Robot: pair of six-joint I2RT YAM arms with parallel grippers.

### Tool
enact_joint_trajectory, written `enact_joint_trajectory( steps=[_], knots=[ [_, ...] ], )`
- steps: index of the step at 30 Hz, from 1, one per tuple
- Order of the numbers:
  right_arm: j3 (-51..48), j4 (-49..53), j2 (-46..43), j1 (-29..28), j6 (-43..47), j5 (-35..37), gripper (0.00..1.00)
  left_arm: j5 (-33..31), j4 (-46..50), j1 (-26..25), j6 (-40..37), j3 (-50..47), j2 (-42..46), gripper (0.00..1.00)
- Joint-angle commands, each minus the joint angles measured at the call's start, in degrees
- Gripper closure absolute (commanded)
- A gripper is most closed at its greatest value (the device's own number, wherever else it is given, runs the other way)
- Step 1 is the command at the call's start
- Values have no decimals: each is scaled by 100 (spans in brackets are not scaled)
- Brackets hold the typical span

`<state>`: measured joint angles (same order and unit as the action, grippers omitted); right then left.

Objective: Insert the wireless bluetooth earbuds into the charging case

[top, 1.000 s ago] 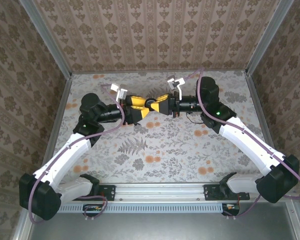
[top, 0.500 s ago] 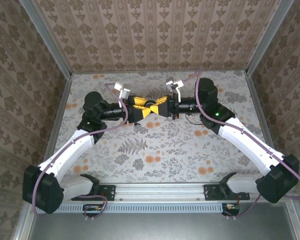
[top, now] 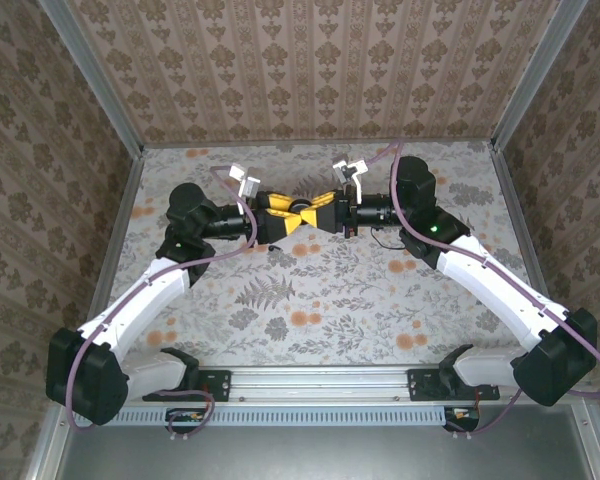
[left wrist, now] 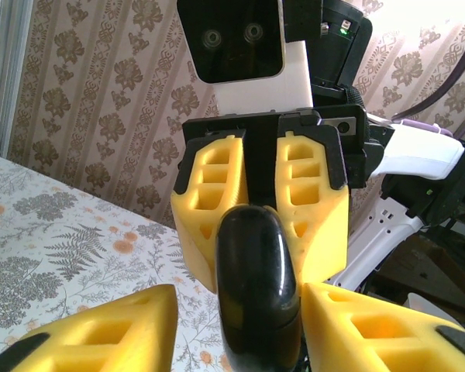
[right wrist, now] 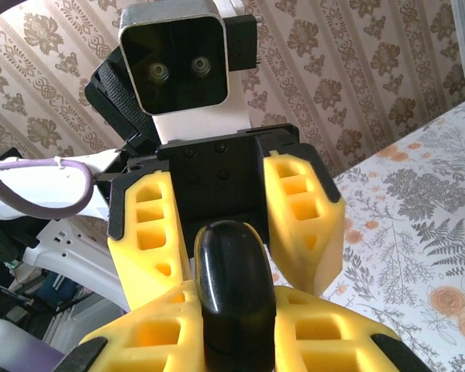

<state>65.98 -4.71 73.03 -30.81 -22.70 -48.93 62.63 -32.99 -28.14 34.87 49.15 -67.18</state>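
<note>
1. The charging case (right wrist: 234, 279) looks black and shiny to me, like an egg, and it is up in the air between my two arms, over the far part of the table (top: 320, 300)
2. My right gripper (right wrist: 234, 310) is squeezed tight on it, with a yellow finger on each side
3. My left gripper (left wrist: 236, 302) has moved in to meet it and its fingers have come closer together, but there is a gap on one side, so it is not holding yet
4. I think both hands will hold the case soon, maybe to open the lid
5. I cannot tell if the earbuds are inside
6. The table has flowers and ferns on it, and walls (top: 310, 70) with brown patterned paper stand around
</note>
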Motion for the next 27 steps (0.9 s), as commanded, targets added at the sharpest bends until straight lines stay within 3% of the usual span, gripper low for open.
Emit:
enact_joint_trajectory(
  steps=[1, 14, 27],
  knots=[
    [-40, -242, -112, -42, -55, 127, 85, 65, -48, -57, -77, -36, 12, 57],
    [-120, -266, -149, -45, -107, 270, 85, 23, -41, -52, -90, -82, 38, 56],
    [-129, -302, -149, -49, -149, 195, 85, -14, -31, -34, -108, -90, 55, 80]
  ],
)
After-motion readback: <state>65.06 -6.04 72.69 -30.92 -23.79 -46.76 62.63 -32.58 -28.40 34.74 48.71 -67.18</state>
